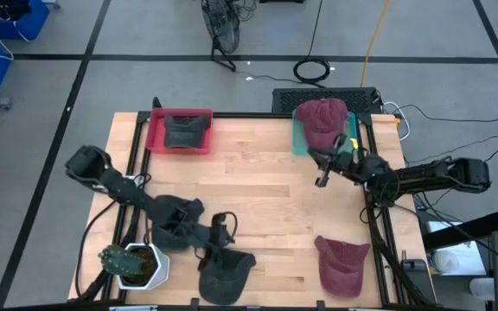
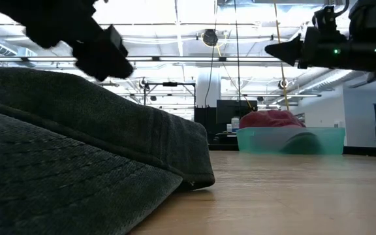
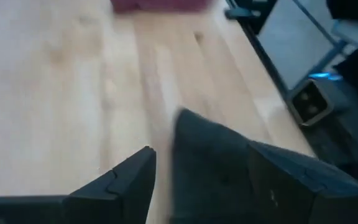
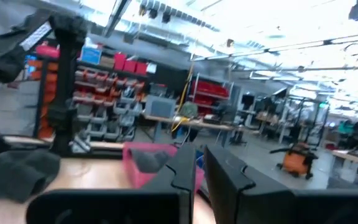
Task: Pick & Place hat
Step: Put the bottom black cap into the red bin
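Beneath the left gripper (image 1: 223, 226), low over the near part of the table (image 1: 258, 186), lies a dark grey hat (image 1: 225, 272). In the left wrist view its fingers (image 3: 117, 186) stand apart, with bare wood showing in the gap and the dark hat's cloth (image 3: 210, 162) lying just beyond and partly under one finger; they hold nothing. A second dark hat (image 1: 177, 216) sits just behind that gripper, under the arm's forearm. Beside it, at the table's near left corner, stands a white pot with a cactus (image 1: 132, 263).

Across the table, the right gripper (image 1: 322, 171) hangs in the air above the wood, just in front of a teal bin (image 1: 299, 138). A dark red hat (image 1: 322, 121) rests in that bin, bulging over its rim. In the right wrist view the right gripper's fingers (image 4: 222, 180) are nearly together, only a thin slit between them, and nothing is gripped.

Far to the left of the right gripper, at the back edge, a red bin (image 1: 180, 131) holds another dark grey hat (image 1: 184, 130). Well to the near side of the right gripper, close to the near right corner, a second dark red hat (image 1: 342, 263) lies flat on the wood.

From table height, the dark hat (image 2: 77, 163) nearest the camera fills the foreground, and the teal bin (image 2: 289, 140) with its red hat (image 2: 269, 119) shows beyond.
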Controlling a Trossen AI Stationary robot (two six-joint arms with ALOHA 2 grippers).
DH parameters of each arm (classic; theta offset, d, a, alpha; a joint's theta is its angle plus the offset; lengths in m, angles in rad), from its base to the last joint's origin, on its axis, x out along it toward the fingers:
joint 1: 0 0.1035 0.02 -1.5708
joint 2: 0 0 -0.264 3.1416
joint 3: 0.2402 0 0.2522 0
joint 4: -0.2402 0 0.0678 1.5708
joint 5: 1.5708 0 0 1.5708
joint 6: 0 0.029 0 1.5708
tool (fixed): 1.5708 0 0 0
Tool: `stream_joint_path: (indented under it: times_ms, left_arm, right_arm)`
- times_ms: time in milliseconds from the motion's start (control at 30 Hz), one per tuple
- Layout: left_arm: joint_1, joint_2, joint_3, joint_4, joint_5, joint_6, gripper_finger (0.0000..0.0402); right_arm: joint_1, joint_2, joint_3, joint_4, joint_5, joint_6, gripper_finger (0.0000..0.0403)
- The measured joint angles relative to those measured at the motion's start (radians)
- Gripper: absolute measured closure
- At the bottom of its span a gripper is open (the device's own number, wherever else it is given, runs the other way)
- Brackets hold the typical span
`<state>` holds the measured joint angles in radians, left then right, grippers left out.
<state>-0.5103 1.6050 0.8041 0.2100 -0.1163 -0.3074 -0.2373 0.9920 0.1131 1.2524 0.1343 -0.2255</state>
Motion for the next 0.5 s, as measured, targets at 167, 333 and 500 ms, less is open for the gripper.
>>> stream_joint_path:
  times_ms: [167,333,500]
  left_arm:
    - [-0.043,0.006,0.05,-0.006,0.079,-0.112,0.0167]
    - [-0.1,0.005,0.106,-0.037,0.132,-0.175,0.016]
    - [-0.141,0.005,0.123,-0.232,0.088,-0.204,0.0152]
  right_arm:
    - [-0.025,0.0,0.0,0.015,0.0,0.013,0.038]
    - [-0.031,0.0,0.0,0.012,0.0,0.06,0.038]
    - [-0.03,0.0,0.0,-0.033,-0.004,0.101,0.038]
